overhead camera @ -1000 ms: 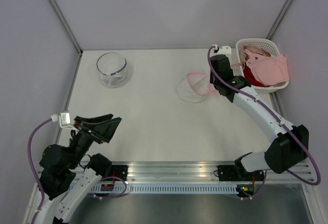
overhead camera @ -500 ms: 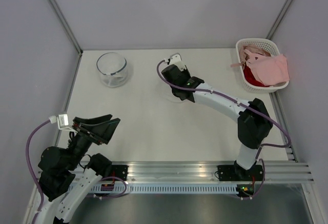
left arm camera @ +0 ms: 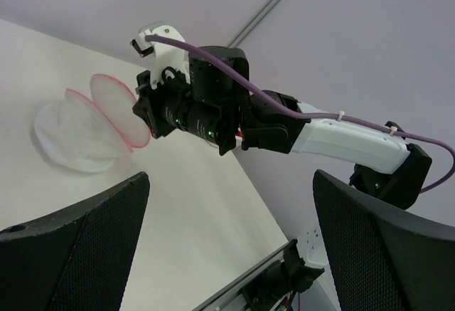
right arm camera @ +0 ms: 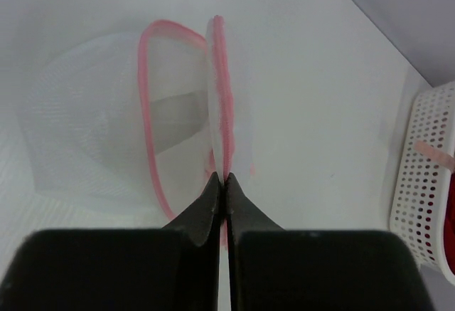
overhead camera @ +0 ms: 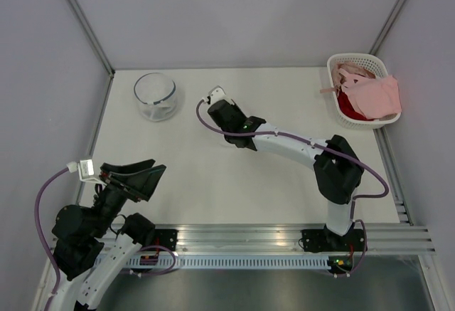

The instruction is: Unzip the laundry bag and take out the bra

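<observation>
The laundry bag is a white mesh pod with a pink rim, standing open like a clamshell, and I see nothing inside it. My right gripper is shut on the pink rim of its raised lid. The left wrist view shows the bag hanging open at the right gripper. In the top view the right wrist hides the bag. The pale pink bra lies draped over the white basket. My left gripper is open and empty at the near left.
A second mesh laundry bag stands at the back left. The white lattice basket with a red garment sits at the back right corner; it also shows in the right wrist view. Grey walls enclose the table.
My right arm has swung left across the table from near the basket, carrying the open bag by its rim. The left arm has not moved.
</observation>
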### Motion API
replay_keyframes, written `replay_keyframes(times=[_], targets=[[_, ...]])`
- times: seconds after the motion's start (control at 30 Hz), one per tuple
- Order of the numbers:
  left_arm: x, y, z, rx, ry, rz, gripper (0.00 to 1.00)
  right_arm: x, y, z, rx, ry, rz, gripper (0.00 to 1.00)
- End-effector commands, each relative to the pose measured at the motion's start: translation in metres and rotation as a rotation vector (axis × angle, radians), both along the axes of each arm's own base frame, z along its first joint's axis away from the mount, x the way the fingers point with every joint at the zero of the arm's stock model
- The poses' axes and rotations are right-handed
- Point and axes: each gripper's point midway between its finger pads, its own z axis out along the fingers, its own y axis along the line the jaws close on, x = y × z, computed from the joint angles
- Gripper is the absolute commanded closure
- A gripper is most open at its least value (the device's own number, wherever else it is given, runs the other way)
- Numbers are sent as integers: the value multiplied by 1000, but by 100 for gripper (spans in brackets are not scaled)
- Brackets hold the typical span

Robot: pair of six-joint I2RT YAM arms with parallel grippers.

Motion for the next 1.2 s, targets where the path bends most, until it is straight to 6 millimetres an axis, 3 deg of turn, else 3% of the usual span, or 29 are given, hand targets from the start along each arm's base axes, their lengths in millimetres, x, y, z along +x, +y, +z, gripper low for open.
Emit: replay_keyframes(times=[0.0, 0.1, 0.17, 0.23, 0.33, 0.43, 0.6, 0.63, 0.67, 0.73, 0.77, 0.8, 0.83, 0.9, 0.93, 1.0, 1.03, 1.1, 1.13, 1.17], targets=[[-6, 6, 7, -27, -33, 8, 0, -15, 39, 10, 64, -5, 171, 98], [-6, 5, 9, -32, -35, 6, 0, -28, 53, -4, 43, 48, 241, 82], [-6, 5, 9, -31, -36, 8, 0, -45, 69, -15, 78, 106, 330, 58], [-5, 5, 9, -32, -37, 8, 1, -57, 81, -22, 135, 152, 394, 45], [-6, 5, 10, -32, -39, 6, 0, -70, 90, -11, 236, 150, 462, 34], [-7, 6, 11, -36, -44, 8, 0, -73, 88, 4, 301, 143, 465, 33], [-6, 5, 9, -34, -37, 4, 0, -71, 67, 45, 437, 73, 403, 34], [-6, 4, 8, -35, -33, 3, 0, -68, 58, 47, 478, 57, 376, 30], [-5, 4, 8, -36, -31, 3, 0, -69, 47, 69, 529, 15, 353, 22], [-4, 2, 6, -33, -24, -2, 0, -68, 27, 84, 579, -4, 289, 9], [-4, 2, 6, -34, -23, -5, 0, -70, 20, 88, 585, -4, 271, 2], [-2, 0, 4, -29, -15, -9, 0, -72, 11, 85, 585, 15, 228, 2], [-3, -3, 4, -30, -17, -23, 0, -77, 5, 92, 598, 11, 220, 2], [2, -15, -3, -7, 11, -65, 0, -87, -6, 85, 605, 53, 184, 2], [3, -19, -5, -1, 18, -79, 0, -94, -12, 95, 636, 46, 182, 2], [9, -26, -14, 22, 50, -96, 0, -108, -23, 90, 653, 75, 172, 2], [9, -30, -18, 36, 61, -116, 0, -119, -30, 105, 717, 66, 187, 2], [13, -37, -25, 69, 89, -138, 1, -135, -40, 101, 750, 87, 191, 2], [15, -40, -27, 79, 99, -144, 0, -146, -47, 114, 801, 76, 203, 2], [17, -42, -29, 88, 108, -150, 0, -151, -52, 114, 813, 83, 200, 2]])
